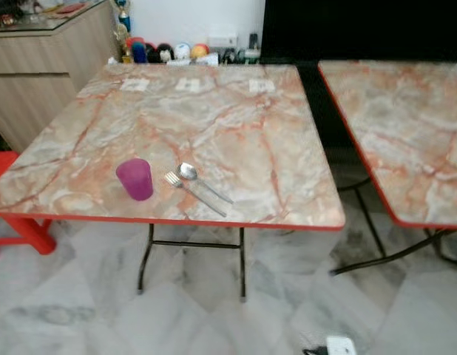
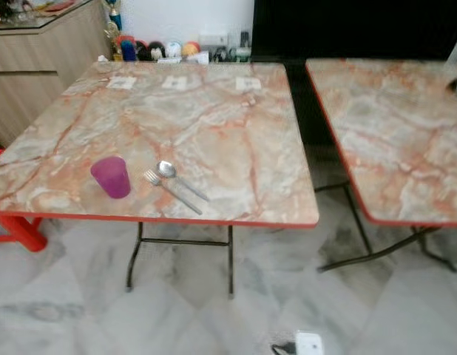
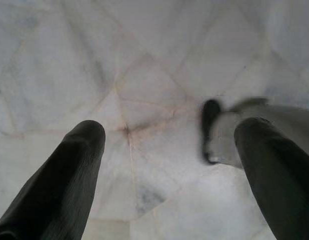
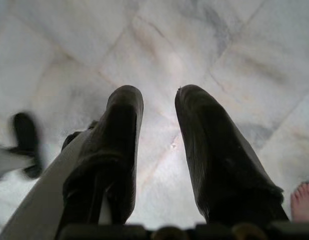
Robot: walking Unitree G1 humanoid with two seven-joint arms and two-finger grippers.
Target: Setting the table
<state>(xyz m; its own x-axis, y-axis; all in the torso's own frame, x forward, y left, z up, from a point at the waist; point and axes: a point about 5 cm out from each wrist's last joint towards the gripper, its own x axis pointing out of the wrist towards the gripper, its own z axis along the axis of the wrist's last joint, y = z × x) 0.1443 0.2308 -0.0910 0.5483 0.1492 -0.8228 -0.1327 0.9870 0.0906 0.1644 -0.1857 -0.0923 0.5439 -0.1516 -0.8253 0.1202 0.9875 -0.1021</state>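
since both arms are moving over the floor, left gripper (image 3: 169, 150) wide open, right gripper (image 4: 158, 120) slightly parted and empty, a careless reach could topple the purple cup (image 1: 134, 179) beside the fork (image 1: 194, 194) and spoon (image 1: 202, 180).

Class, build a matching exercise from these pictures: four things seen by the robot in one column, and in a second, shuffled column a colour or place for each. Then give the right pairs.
Column 1
1. cup
2. spoon
3. stool
4. charger

Column 2
A. lying on the marble floor near the camera
B. red, standing beside the table's left edge
C. purple, upright near the table's front edge
D. silver, lying beside the fork

Pairs: 1-C, 2-D, 3-B, 4-A
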